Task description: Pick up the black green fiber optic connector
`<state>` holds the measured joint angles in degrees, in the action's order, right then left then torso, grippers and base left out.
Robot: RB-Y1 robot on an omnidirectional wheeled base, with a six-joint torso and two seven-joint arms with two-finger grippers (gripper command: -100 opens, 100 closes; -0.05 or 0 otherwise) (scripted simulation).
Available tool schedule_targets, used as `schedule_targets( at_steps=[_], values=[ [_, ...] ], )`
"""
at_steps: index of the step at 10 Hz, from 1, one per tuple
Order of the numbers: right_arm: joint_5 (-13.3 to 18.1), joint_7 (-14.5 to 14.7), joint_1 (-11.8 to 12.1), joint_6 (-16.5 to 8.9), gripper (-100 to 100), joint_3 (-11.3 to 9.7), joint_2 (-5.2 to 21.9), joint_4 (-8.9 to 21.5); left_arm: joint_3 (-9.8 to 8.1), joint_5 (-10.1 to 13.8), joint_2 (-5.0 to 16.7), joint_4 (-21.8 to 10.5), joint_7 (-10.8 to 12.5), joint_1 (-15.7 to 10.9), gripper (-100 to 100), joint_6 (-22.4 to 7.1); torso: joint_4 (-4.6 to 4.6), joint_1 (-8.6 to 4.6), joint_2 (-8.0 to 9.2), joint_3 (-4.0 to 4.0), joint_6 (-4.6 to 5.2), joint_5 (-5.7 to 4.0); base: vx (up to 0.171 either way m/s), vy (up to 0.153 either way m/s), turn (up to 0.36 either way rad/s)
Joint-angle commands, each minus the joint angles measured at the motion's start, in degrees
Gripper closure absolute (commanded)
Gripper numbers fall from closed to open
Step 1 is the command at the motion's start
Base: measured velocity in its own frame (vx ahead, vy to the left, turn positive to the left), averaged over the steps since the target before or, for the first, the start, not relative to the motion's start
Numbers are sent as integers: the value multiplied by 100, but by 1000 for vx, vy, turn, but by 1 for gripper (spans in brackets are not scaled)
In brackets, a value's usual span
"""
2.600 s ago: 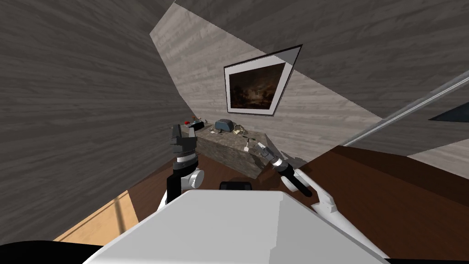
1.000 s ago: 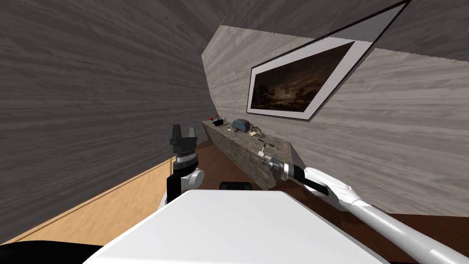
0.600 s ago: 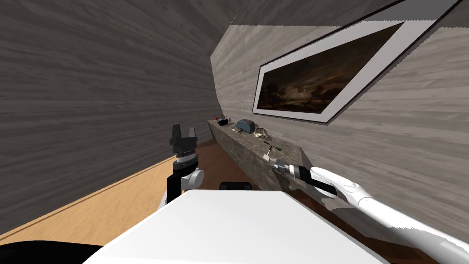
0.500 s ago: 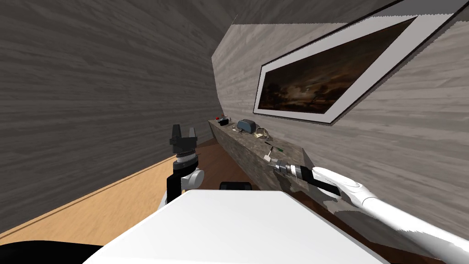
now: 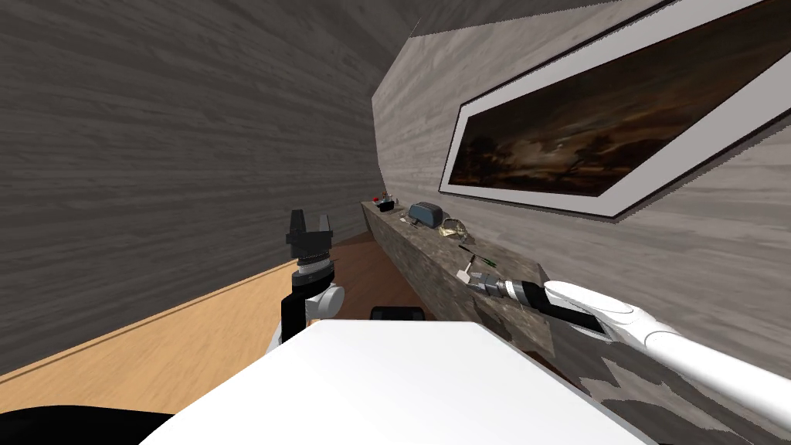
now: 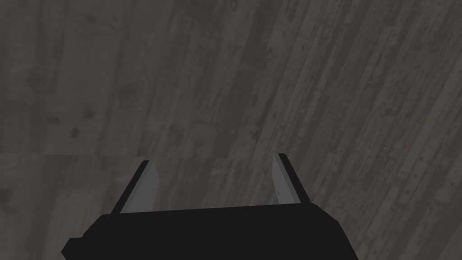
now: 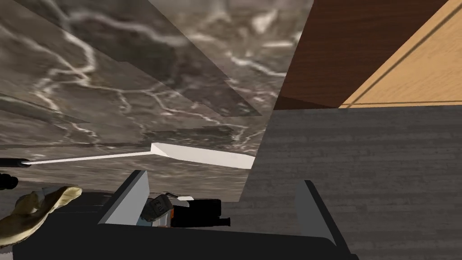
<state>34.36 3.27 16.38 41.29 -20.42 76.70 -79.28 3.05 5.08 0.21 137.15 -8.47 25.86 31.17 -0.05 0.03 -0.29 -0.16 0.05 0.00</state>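
Fiber optic connector [image 5: 477,257], thin, black and green, lying on the marble shelf [image 5: 412,252] just beyond right gripper [image 5: 469,283], fingers spread and empty beside a white wedge-tipped tool [image 5: 465,271], viewpoint drawn nearer shelf and framed painting [image 5: 618,131] than half a second back, left gripper [image 5: 310,220] raised, parted, empty.

Grey-brown stone veined white like marble, smooth-looking, faces the ledge [image 5: 417,263] running toward eleven o'clock, below a dark painting [image 5: 618,123] in a matt white mount. Walls [image 5: 154,154] carry coarse grey wood grain. Pale smooth wood floor [image 5: 193,348] lies at eight o'clock, dark reddish boards [image 5: 363,266] nearer. The left gripper [image 6: 213,159] shows matt grey fingers [image 6: 145,187] on a dull black body.
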Motion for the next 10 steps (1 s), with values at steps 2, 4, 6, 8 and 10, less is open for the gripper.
schedule_targets(
  at_steps=[2, 4, 6, 8, 10],
  values=[
    [113, -46, -133, 91, -100, -238, 310, 548, 0, 0, 0, 0, 0, 0, 0, 0, 0, -4, 2, 0, 4, -2, 51, 3, 200],
    [161, -75, -163, 132, -100, -369, 527, 824, -1, 0, 0, 0, 0, 1, 0, 0, 0, -9, 2, 1, 5, -3, 55, -2, 200],
    [202, -104, -188, 172, -100, -498, 691, 1069, -1, 0, 0, 0, 0, 1, 0, 0, -1, -5, -1, -1, 7, -2, 66, 5, 160],
    [237, -131, -206, 210, -100, -626, 895, 1298, -1, 0, 0, 0, 0, 1, 0, 0, -1, -5, -2, -2, 5, -2, 64, -12, 182],
    [290, -184, -219, 283, -100, -879, 1170, 1694, -1, 0, 1, 0, 0, 1, 0, 0, -3, -16, -12, -8, 0, -3, 110, -35, 312]
  ],
)
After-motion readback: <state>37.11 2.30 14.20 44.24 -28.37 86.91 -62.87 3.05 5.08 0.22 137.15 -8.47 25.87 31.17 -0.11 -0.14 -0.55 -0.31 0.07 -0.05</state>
